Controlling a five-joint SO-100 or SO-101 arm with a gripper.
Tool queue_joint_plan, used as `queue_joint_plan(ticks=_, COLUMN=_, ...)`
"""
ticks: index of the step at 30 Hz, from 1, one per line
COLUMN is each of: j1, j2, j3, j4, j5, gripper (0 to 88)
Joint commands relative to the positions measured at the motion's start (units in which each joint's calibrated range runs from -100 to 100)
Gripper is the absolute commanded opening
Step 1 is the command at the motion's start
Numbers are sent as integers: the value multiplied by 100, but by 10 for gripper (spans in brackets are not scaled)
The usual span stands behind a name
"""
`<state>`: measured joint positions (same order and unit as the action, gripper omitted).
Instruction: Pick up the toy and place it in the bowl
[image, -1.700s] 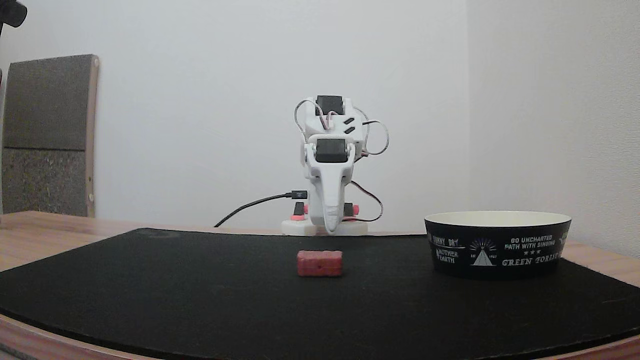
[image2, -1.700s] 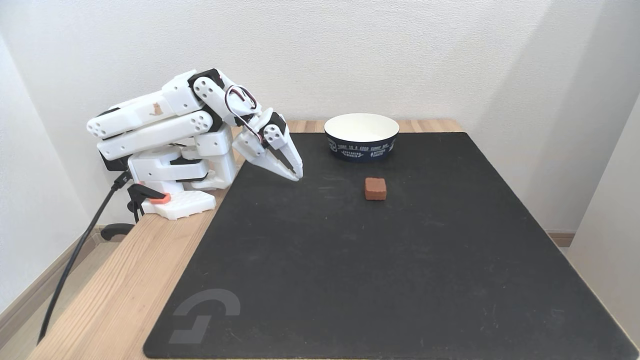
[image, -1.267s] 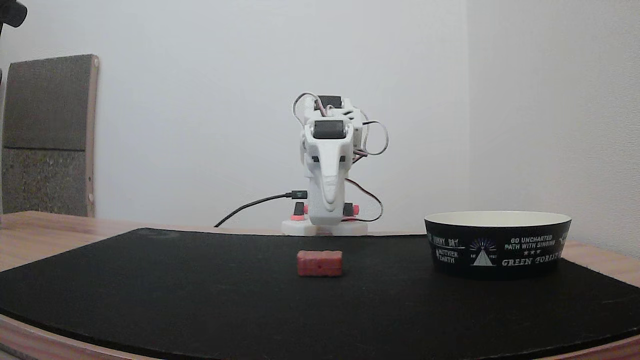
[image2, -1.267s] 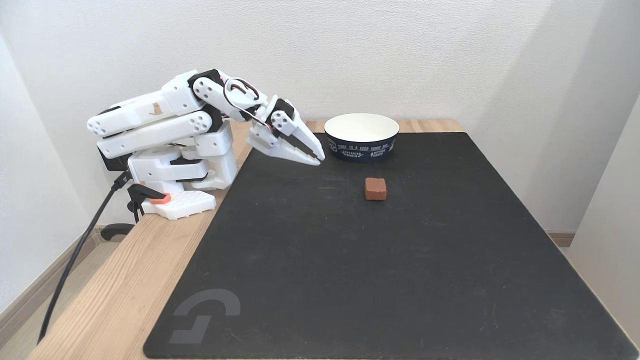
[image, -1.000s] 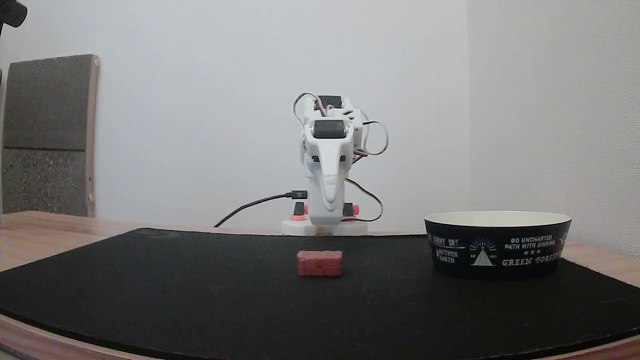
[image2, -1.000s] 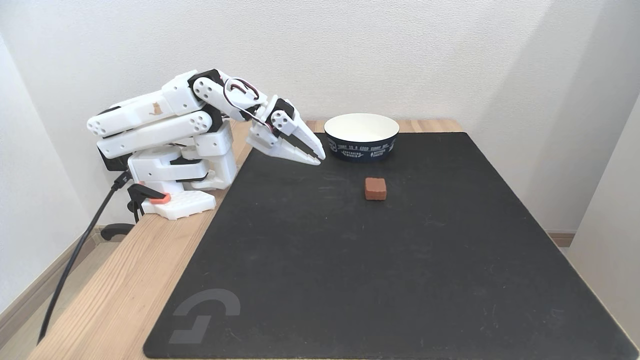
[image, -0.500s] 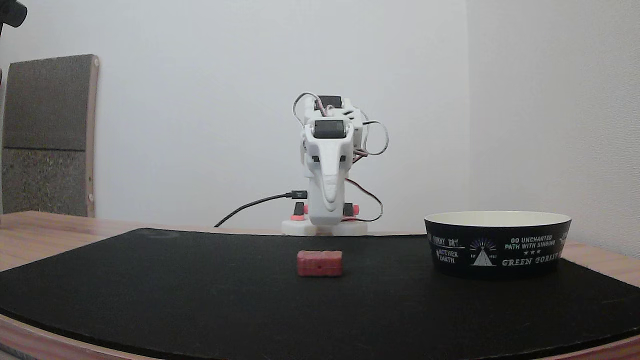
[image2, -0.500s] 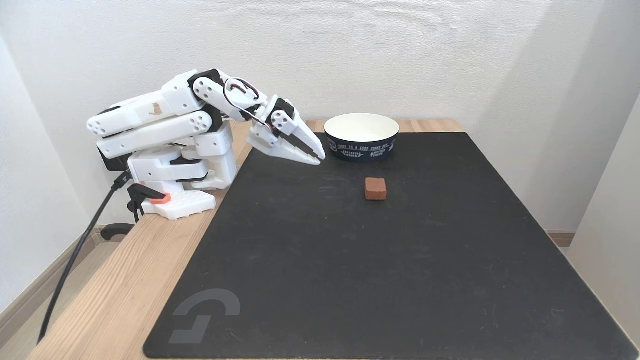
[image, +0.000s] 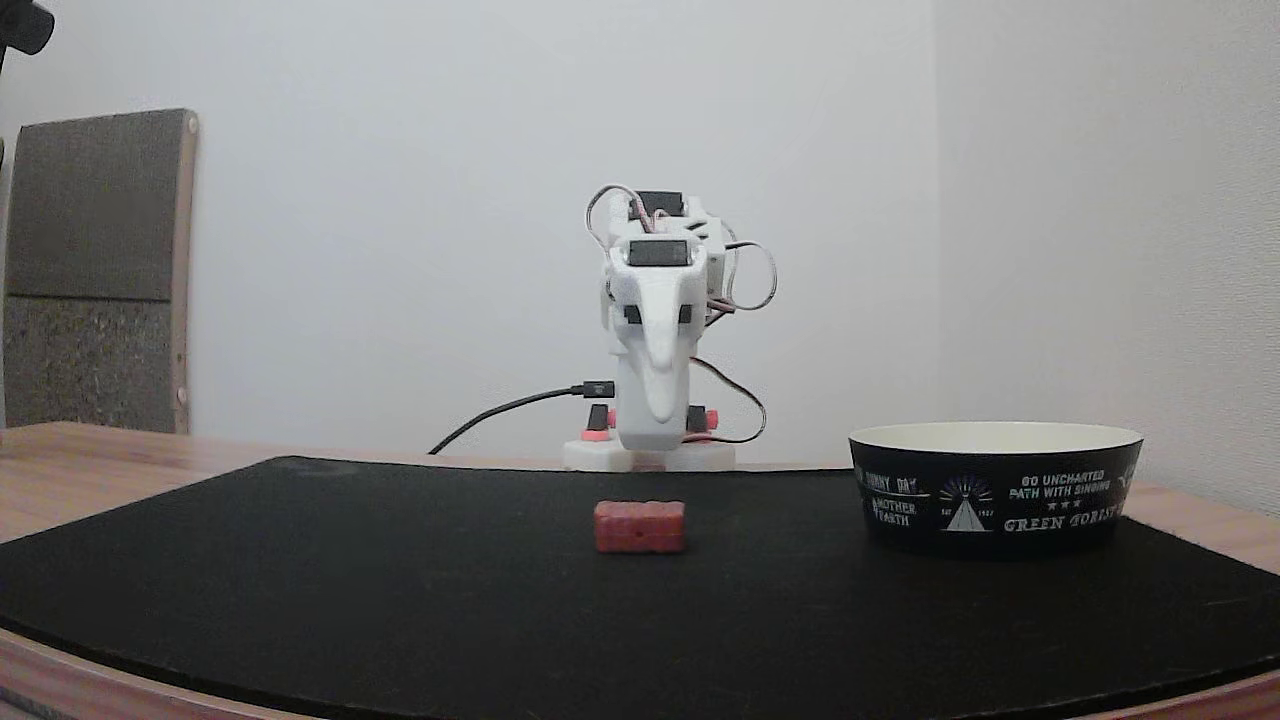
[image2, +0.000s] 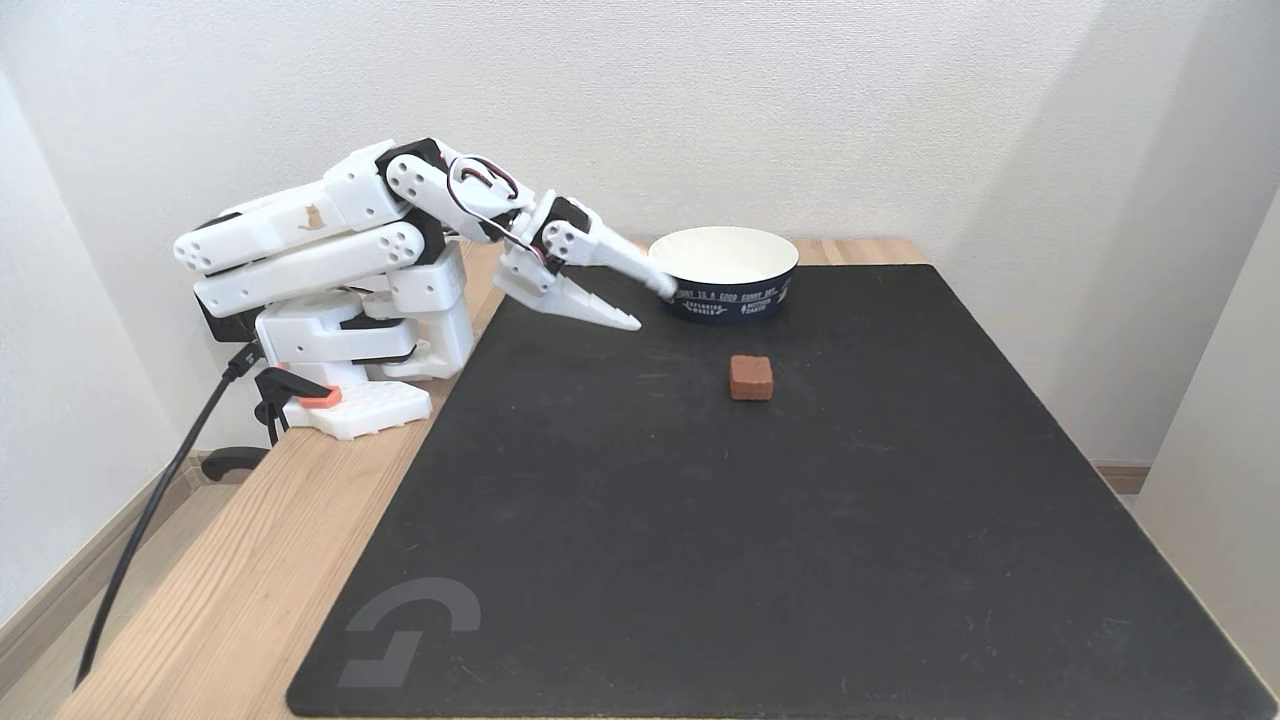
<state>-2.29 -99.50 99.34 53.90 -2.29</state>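
Toy (image2: 751, 377) on mat, well apart from hand (image2: 650, 305); fingers spread.

In a fixed view, the gripper (image: 655, 405) faces the camera head-on, so the gap between its jaws cannot be read there. It hides part of the arm's base (image: 600, 455) behind it. Below it, the toy (image: 640, 526) shows one side face, its top only a thin strip. In the other fixed view, the upper finger (image2: 628, 264) overlaps the bowl (image2: 735, 298); contact cannot be told. The mat (image2: 760, 520) is cut at the bottom edge.
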Motion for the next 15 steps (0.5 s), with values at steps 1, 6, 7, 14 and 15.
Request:
queue_joint_plan(ticks=1, j1=57, j2=25, j3=12, j4=-107, j5=-6, gripper=387)
queue_joint_plan(ticks=6, j1=91, j2=25, j3=12, j4=-132, j5=-11, gripper=394)
queue_joint_plan(ticks=7, j1=116, j2=67, j3=12, j4=-158, j5=-11, gripper=394)
queue_joint_plan(ticks=14, j1=133, j2=108, j3=-556, j4=-5, j5=31, gripper=395)
queue_joint_plan(ticks=15, j1=124, j2=117, j3=-745, j4=173, j5=31, gripper=395)
